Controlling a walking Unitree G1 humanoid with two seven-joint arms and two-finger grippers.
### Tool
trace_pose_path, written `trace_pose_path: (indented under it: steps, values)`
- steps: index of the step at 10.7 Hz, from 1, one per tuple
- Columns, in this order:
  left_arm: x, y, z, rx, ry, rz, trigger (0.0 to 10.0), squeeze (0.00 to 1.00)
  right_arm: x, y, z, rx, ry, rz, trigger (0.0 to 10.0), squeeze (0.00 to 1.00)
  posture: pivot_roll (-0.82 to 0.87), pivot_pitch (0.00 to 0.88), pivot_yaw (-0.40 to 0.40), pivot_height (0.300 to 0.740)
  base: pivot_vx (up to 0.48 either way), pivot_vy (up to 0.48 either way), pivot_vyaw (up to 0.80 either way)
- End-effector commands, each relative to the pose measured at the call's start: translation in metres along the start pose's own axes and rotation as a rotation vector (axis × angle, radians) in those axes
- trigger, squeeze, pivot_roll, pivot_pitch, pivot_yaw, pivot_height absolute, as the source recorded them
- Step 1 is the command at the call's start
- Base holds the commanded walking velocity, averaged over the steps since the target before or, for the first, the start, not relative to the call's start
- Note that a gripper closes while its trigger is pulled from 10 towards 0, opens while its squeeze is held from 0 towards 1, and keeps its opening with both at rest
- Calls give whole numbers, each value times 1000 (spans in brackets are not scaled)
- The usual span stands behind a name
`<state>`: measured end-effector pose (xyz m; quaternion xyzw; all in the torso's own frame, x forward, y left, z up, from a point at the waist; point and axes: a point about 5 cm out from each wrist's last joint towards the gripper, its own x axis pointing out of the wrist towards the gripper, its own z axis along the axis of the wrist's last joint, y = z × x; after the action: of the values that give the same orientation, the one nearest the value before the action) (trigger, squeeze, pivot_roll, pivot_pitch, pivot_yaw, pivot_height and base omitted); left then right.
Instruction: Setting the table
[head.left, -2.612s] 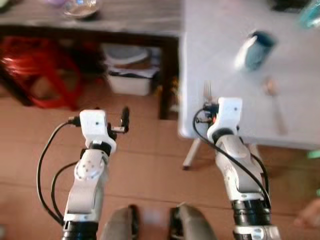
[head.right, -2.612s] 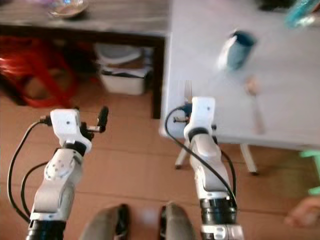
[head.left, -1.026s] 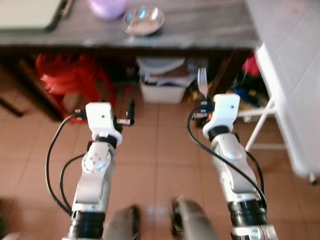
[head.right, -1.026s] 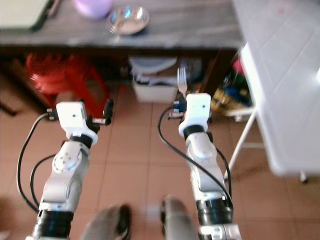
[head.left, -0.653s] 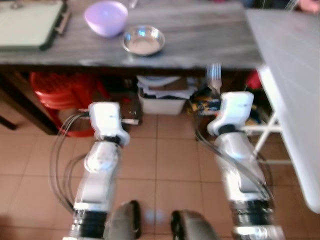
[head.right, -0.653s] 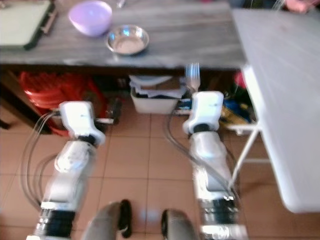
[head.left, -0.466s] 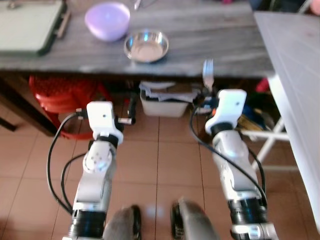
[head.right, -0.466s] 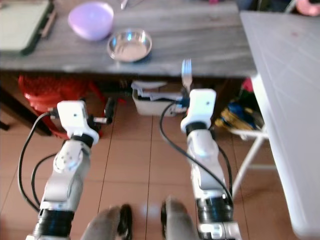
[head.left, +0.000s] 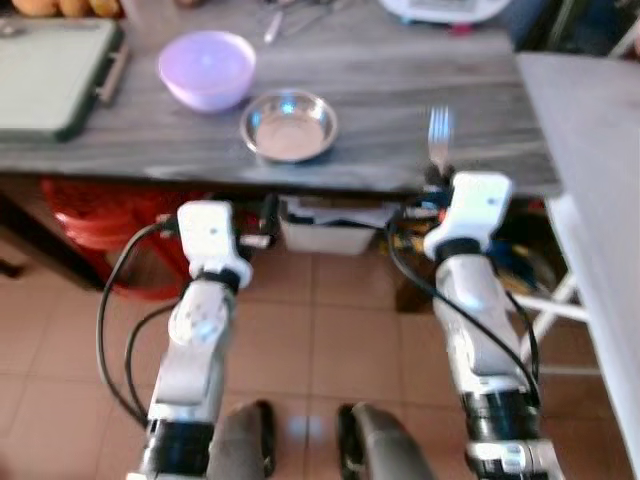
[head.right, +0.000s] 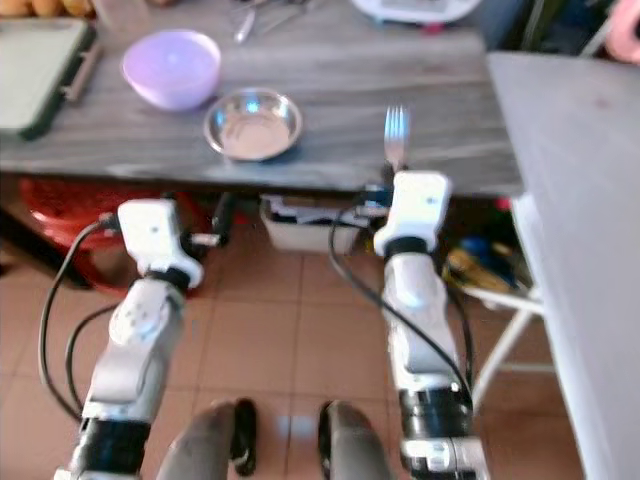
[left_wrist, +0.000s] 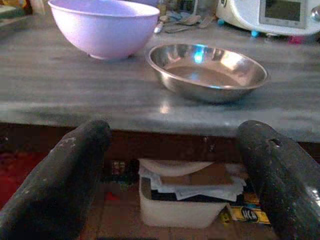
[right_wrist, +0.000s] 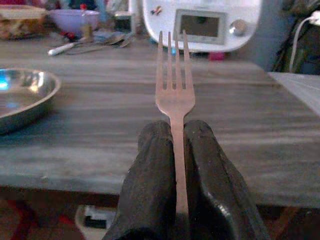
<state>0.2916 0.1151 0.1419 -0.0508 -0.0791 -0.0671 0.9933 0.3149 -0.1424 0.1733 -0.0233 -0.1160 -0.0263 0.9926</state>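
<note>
i've got the fork pinched level, tines forward, in the right gripper, centre frame, facing the wooden counter; left gripper spread empty. carrying step, next i'd find its place setting

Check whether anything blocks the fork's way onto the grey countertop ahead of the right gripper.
Nothing visible does. The right gripper holds the fork level, tines forward, at the countertop's near edge, and the stretch right ahead of it is bare. The steel bowl sits off towards the robot's left, the white appliance at the back.
</note>
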Motion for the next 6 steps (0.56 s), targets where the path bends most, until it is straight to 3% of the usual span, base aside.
trace_pose_path:
  steps: [1,6]
  values:
    - [-2,-5,-2,-6,3,-22,10000,0,-1,-10,-1,-18,-4,-51,10000,0,-69,209,-2,740,0,0,0]
    - [-3,-6,1,-18,-16,-38,10000,0,0,-15,-4,-39,4,-82,10000,0,-68,208,0,740,419,0,0]
